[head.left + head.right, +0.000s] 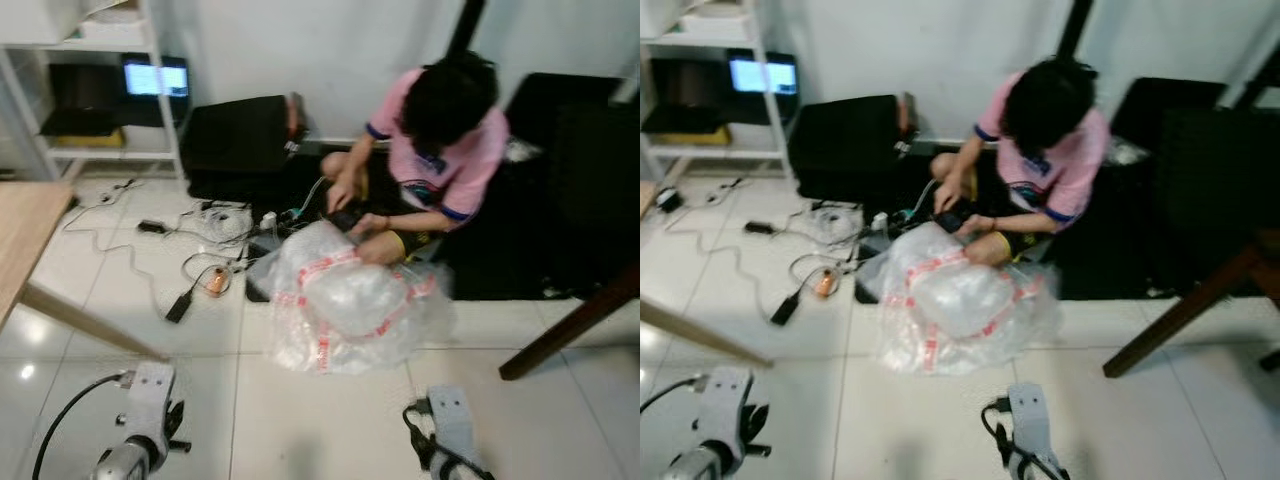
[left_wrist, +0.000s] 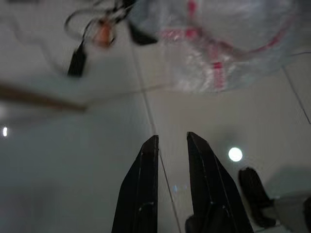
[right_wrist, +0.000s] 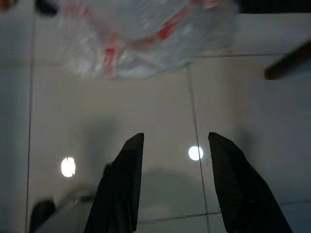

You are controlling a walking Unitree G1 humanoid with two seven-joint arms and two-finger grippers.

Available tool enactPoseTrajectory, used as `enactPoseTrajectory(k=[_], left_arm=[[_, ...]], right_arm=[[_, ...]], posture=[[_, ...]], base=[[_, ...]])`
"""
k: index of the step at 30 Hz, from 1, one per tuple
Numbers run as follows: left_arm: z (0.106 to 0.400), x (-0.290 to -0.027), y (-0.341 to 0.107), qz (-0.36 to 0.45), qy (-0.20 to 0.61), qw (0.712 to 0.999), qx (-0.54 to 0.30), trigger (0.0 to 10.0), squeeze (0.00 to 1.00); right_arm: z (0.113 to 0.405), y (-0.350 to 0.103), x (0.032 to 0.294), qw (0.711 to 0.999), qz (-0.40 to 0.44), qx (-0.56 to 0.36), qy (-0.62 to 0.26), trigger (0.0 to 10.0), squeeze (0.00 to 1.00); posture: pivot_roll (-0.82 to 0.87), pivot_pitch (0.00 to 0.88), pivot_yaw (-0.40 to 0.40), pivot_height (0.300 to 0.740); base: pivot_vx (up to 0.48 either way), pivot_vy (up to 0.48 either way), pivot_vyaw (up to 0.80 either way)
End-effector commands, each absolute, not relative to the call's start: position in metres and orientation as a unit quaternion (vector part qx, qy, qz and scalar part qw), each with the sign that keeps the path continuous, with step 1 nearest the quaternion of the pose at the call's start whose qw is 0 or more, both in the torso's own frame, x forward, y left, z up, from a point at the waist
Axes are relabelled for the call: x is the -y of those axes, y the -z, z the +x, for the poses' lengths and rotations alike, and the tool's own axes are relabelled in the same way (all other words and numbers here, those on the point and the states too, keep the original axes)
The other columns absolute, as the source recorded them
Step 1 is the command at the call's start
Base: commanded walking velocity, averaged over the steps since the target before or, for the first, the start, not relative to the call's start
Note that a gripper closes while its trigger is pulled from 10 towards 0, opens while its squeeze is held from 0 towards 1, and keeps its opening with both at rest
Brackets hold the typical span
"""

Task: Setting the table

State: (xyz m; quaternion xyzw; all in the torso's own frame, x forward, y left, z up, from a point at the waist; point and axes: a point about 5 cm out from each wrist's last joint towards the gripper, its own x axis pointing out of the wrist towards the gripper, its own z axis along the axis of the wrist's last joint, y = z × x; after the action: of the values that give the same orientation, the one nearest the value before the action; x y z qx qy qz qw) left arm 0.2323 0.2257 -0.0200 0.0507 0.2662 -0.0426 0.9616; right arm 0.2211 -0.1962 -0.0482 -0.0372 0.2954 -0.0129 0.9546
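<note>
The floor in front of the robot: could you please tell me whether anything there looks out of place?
Yes. A large crumpled clear plastic bag with red print lies on the tiles before a seated person, and loose cables and adapters are strewn beside it. Both clutter the walking path.

A person [image 1: 435, 150] sits on the floor [image 1: 330, 420] ahead, a plastic bag [image 1: 350, 300] just before them. Cables [image 1: 195, 250] lie left of the bag. A table [image 1: 25, 235] stands far left, shelves [image 1: 90, 90] behind it.

Silver arms, black cables, each end effector [image 3: 175, 184] with long black fingers [image 2: 141, 194].
</note>
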Motion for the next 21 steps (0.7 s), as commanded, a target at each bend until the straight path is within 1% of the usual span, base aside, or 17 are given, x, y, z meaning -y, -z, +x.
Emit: enactPoseTrajectory(k=[1, 9, 21], left_arm=[[0.222, -0.229, 0.028, 0.057, 0.044, 0.955, -0.287, 10.0, 0.0], [0.229, -0.232, 0.022, 0.059, 0.038, 0.96, -0.272, 10.0, 0.0], [0.232, -0.23, 0.02, 0.06, 0.041, 0.961, -0.265, 10.0, 0.0]], right_arm=[[0.211, 0.056, 0.193, 0.949, -0.03, -0.314, 0.016, 10.0, 0.0], [0.216, 0.054, 0.188, 0.952, -0.028, -0.305, 0.009, 10.0, 0.0], [0.215, 0.054, 0.191, 0.952, -0.03, -0.305, 0.014, 10.0, 0.0]], posture=[[0.0, 0.049, 0.071, 0.74], [0.01, 0.053, 0.068, 0.74], [0.01, 0.054, 0.07, 0.74]], base=[[0.0, 0.0, -0.78], [0.0, 0.0, -0.78], [0.0, 0.0, -0.78]])
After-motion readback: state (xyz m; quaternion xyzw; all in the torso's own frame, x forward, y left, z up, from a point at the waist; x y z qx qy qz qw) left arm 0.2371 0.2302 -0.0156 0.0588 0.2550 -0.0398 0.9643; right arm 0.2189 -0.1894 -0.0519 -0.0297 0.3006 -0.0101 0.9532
